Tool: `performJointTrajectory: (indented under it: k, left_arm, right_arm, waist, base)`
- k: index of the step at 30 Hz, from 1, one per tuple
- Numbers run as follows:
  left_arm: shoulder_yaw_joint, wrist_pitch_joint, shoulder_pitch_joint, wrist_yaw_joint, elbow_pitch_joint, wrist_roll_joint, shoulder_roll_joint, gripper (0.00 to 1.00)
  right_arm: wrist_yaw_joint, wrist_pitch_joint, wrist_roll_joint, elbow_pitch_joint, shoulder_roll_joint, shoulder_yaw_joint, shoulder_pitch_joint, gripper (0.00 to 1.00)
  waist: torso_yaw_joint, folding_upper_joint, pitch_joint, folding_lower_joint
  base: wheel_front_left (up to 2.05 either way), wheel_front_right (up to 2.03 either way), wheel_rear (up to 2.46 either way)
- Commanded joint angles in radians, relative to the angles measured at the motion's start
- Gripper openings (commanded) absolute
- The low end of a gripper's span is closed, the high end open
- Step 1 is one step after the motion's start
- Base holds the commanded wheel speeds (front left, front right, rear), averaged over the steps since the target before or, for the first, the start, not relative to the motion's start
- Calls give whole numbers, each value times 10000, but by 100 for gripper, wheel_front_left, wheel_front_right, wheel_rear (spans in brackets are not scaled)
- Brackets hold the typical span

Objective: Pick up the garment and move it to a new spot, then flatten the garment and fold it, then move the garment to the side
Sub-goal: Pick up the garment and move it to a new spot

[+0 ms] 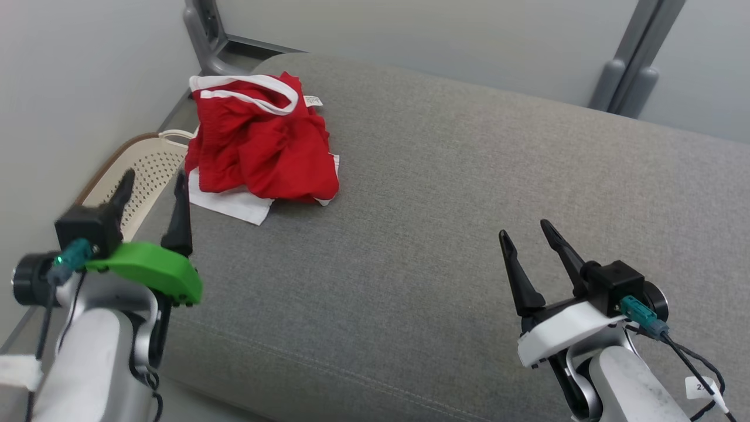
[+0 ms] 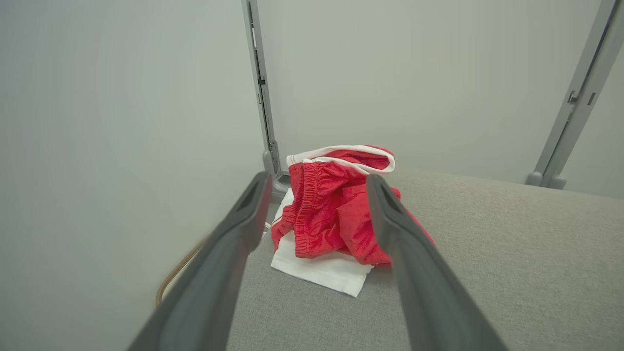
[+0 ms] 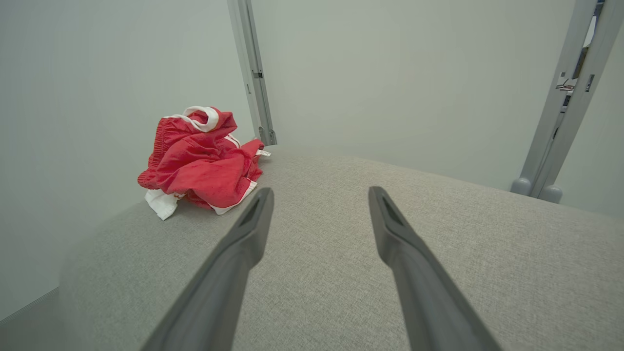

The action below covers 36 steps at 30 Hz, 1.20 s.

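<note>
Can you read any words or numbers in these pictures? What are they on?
"2": the first character on the white cable tag; the rest is too blurred to read.
The small white label on the red garment: print too small to read.
Nothing else has writing on it.

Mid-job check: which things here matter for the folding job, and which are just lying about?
For the job:
- red and white garment, crumpled in a heap
- grey cushion it lies on, the work surface

Lying about:
- perforated cream basket beside the cushion
- grey frame posts at the back
</note>
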Motion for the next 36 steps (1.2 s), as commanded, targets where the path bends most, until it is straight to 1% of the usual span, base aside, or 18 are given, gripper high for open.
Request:
performJointTrajectory:
  k: [1, 2, 3, 4, 5, 6, 11, 12, 13, 21, 25, 29, 32, 33, 35, 36]
  left_arm:
    - [15, 174, -497, -108, 158, -106, 108, 100]
    - [37, 299, -844, -178, 306, -119, 202, 100]
    - [177, 504, -1539, -290, 627, -255, 315, 100]
    - [242, 641, -1834, -375, 831, -407, 332, 100]
    - [308, 766, -2184, -471, 1033, -569, 327, 100]
    - [299, 918, -2522, -556, 1277, -510, 495, 100]
    - [565, 1672, -3997, -992, 2840, -1108, 820, 100]
    - [565, 1672, -3997, -992, 2840, -1108, 820, 100]
    - [557, 1814, -4236, -1052, 3205, -1113, 978, 100]
    - [631, 2447, -5601, -1438, 5670, -1774, 1470, 100]
    - [535, 2531, -5978, -1544, 6503, -2022, 1752, 100]
    - [417, 2391, -6283, -1586, 7274, -2281, 1988, 100]
    - [323, 2311, -6366, -1593, 7665, -2464, 2034, 100]
    - [269, 2231, -6394, -1596, 7745, -2522, 2042, 91]
    - [141, 2214, -6390, -1597, 7875, -2677, 2031, 6]
    - [53, 2147, -6385, -1598, 7899, -2725, 2037, 0]
  right_arm:
    - [-1, -22, -56, -34, -87, 41, -227, 100]
    - [-1, -9, -72, -54, -127, 66, -302, 100]
    - [-3, 3, -91, -96, -201, 61, -460, 100]
    - [-3, 42, -106, -97, -234, 49, -549, 100]
    - [-3, 36, -139, -131, -270, 41, -640, 100]
    - [-3, 27, -134, -160, -292, 29, -725, 100]
    - [-3, 40, -186, -174, -370, 98, -1159, 100]
    - [-3, 40, -186, -174, -370, 98, -1159, 100]
    - [-3, 37, -198, -179, -380, 119, -1239, 100]
    - [-3, 4, -187, -129, -433, 313, -1664, 100]
    - [-3, -3, -194, -140, -508, 379, -1740, 100]
    - [-1, -12, -172, -140, -568, 388, -1787, 100]
    - [-3, -7, -145, -102, -546, 427, -1847, 100]
    - [-3, -8, -125, -87, -534, 423, -1835, 100]
    - [-3, -10, -92, -70, -517, 412, -1828, 100]
    - [-3, -12, -84, -54, -525, 392, -1806, 100]
  waist:
    - [-549, 0, 572, 0]
    - [-688, 0, 726, 0]
    - [-957, 0, 1055, 0]
    - [-1097, 0, 1240, 0]
    - [-1217, 0, 1405, 0]
    - [-1329, 0, 1568, 0]
    - [-1862, 0, 2312, 0]
    - [-1862, 0, 2312, 0]
    - [-1966, 0, 2449, 0]
    - [-2477, 0, 3195, 0]
    - [-2608, 0, 3410, 0]
    - [-2670, 0, 3526, 0]
    - [-2717, 0, 3526, 0]
    - [-2721, 0, 3503, 0]
    - [-2713, 0, 3449, 0]
    - [-2691, 0, 3413, 0]
  base:
    - [0, 0, 0]
    - [0, 0, 0]
    - [0, 0, 0]
    - [0, 0, 0]
    - [0, 0, 0]
    - [0, 0, 0]
    - [0, 0, 0]
    - [0, 0, 0]
    - [0, 0, 0]
    - [0, 0, 0]
    - [0, 0, 0]
    - [0, 0, 0]
    - [0, 0, 0]
    - [0, 0, 0]
    - [0, 0, 0]
    - [0, 0, 0]
